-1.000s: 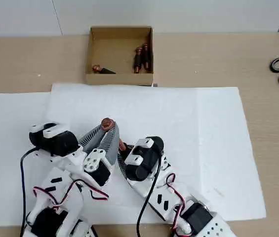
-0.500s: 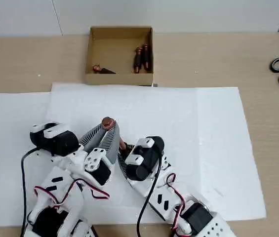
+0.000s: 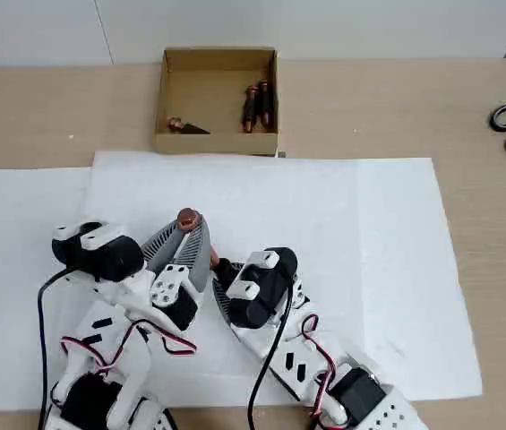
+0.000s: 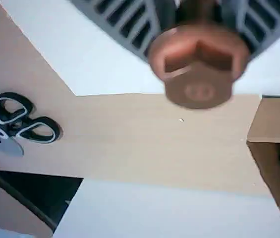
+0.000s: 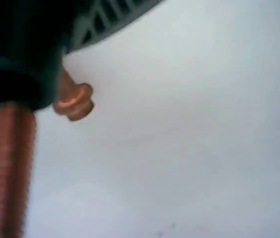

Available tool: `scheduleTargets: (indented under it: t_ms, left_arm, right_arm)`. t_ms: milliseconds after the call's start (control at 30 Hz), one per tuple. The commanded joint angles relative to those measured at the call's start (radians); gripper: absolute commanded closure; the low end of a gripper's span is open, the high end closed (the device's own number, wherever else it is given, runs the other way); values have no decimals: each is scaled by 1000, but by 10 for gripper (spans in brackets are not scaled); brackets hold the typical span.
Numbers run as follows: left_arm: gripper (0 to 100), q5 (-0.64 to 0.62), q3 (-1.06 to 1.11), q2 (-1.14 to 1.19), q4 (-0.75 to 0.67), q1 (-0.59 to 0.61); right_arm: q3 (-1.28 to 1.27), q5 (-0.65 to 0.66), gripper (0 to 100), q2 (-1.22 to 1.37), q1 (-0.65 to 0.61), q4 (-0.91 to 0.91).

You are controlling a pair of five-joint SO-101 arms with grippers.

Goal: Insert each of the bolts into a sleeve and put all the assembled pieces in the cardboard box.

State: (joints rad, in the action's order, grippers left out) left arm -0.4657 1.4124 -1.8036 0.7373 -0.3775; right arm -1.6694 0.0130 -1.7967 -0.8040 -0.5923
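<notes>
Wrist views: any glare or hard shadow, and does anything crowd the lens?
Left wrist view: even light, no glare; the bolt held in the left tool looms large against the table. Right wrist view: a dark part reads nearly black beside a copper threaded shaft; the white paper is evenly lit. High view: no glare on the paper.
</notes>
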Motion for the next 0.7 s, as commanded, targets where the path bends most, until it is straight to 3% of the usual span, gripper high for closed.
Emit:
scheduleTargets:
  t_ms: [0, 267, 667]
  left_arm:
    - [994, 2, 5, -6, -20, -38]
    - [994, 0, 25, -8, -15, -100]
    - [994, 6, 27, -8, 238, -180]
  right_arm:
    - [-11, 9, 995, -18, -2, 27]
    - [-12, 9, 995, -18, 1, 27]
    - [29, 9, 995, -18, 1, 28]
